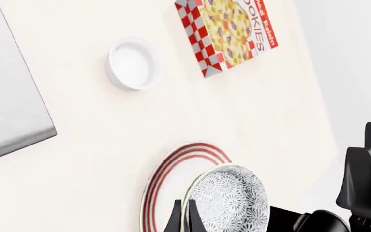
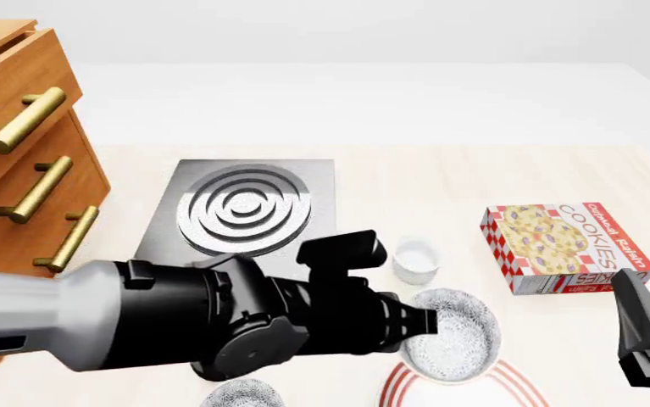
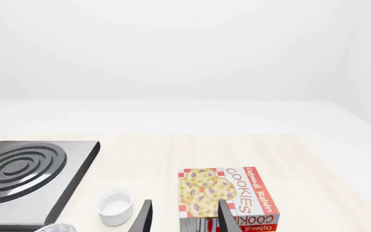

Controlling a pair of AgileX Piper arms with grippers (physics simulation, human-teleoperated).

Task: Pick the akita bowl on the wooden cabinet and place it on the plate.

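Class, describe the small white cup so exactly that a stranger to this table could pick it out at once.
Start at the grey stove burner with silver rings in mid-table. Just off its near right corner, between it and the cookie box, stands the white cup. Unlike the patterned bowl nearer the camera, it is small, plain and unmarked.
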